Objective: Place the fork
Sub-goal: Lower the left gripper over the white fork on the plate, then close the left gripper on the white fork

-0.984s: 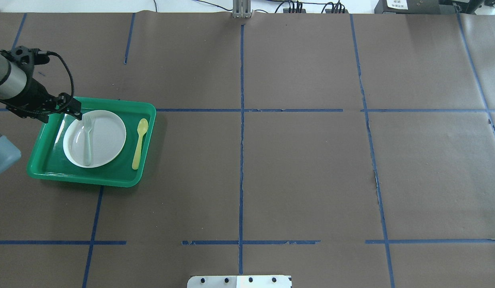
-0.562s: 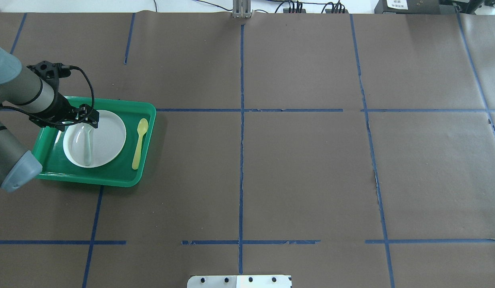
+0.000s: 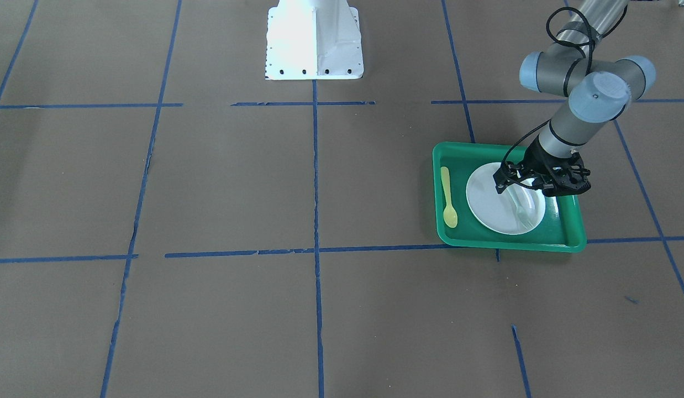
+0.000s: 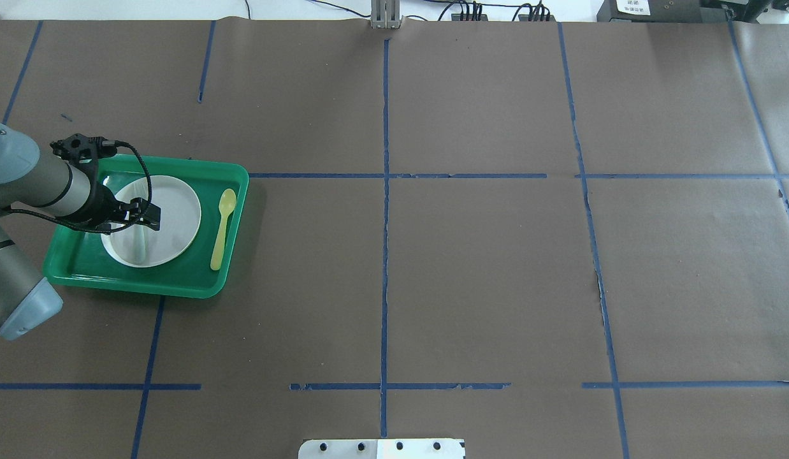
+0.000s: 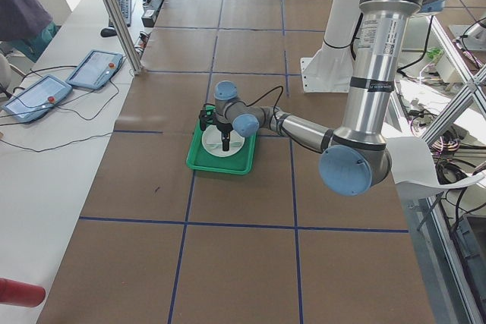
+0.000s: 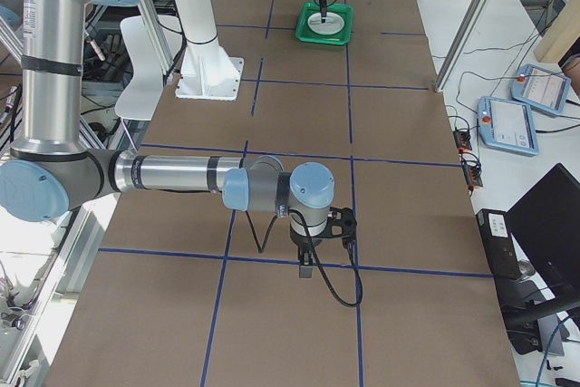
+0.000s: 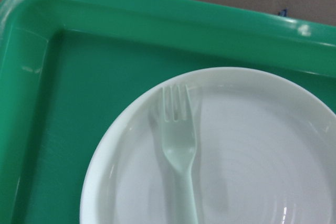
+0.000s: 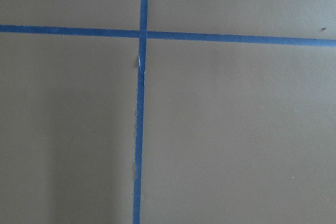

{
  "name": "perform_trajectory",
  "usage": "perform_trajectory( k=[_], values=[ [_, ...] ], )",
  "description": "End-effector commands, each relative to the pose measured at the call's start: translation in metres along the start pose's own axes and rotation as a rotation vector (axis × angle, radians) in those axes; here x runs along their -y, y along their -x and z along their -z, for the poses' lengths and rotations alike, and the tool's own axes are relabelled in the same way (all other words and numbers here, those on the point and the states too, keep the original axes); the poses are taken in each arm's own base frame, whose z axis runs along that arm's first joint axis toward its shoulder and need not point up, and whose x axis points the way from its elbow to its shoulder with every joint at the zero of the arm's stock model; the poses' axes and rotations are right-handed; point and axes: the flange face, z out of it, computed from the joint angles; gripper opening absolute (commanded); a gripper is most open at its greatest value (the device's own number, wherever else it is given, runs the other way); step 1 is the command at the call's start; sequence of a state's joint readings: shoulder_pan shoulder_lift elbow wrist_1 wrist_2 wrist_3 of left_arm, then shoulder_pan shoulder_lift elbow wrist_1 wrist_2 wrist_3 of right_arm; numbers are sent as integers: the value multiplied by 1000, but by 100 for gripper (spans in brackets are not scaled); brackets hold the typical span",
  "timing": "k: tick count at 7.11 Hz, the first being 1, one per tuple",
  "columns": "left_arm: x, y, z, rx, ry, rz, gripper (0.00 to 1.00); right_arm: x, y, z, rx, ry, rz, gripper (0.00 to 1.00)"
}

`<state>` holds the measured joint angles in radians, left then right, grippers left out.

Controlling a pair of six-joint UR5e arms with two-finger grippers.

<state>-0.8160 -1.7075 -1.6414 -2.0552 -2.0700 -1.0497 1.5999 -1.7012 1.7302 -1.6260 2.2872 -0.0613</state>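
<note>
- Front-facing: one green tray (image 3: 508, 244) sits on the brown paper tabletop (image 3: 237, 182). It holds one white plate (image 3: 485, 207) and one yellow spoon (image 3: 448, 200). One fork (image 3: 521, 209) lies flat on the plate. My left gripper (image 3: 520, 188) hangs over the fork's handle with its fingers apart, holding nothing.
- Overhead: again one of each. The spoon lies on the tray floor just beside the plate, not touching it. Blue tape lines (image 4: 385, 255) cut the paper into squares.
- Left side: two tablets (image 5: 95, 68) lie on a white bench (image 5: 45, 172) along the tabletop. One person (image 5: 23, 1) is at the bench's far end.
- Right side: my right gripper (image 6: 308, 265) hangs high over bare paper, well apart from the tray. I cannot tell whether its fingers are apart or together.
- Left wrist: the fork's tines point toward the tray's rim.
- Right wrist: two tape lines cross on the paper.
</note>
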Motion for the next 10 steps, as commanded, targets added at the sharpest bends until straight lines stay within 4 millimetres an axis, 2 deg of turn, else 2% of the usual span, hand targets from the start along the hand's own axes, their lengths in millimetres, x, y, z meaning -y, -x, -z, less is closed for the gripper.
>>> perform_trajectory(
  k=[1, 2, 5, 6, 9, 10],
  values=[
    [-2, 1, -6, 0, 4, -2, 81, 0, 0, 0, 0, 0, -1, 100],
    [-2, 2, -6, 1, 5, -2, 71, 0, 0, 0, 0, 0, 0, 100],
    [1, 1, -11, 6, 8, -2, 64, 0, 0, 0, 0, 0, 0, 100],
    [1, 2, -12, 7, 9, -1, 56, 0, 0, 0, 0, 0, 0, 100],
    [1, 1, -10, 5, 8, -3, 7, 0, 0, 0, 0, 0, 0, 100],
    [0, 0, -9, 3, 6, -1, 0, 0, 0, 0, 0, 0, 0, 100]
  ],
)
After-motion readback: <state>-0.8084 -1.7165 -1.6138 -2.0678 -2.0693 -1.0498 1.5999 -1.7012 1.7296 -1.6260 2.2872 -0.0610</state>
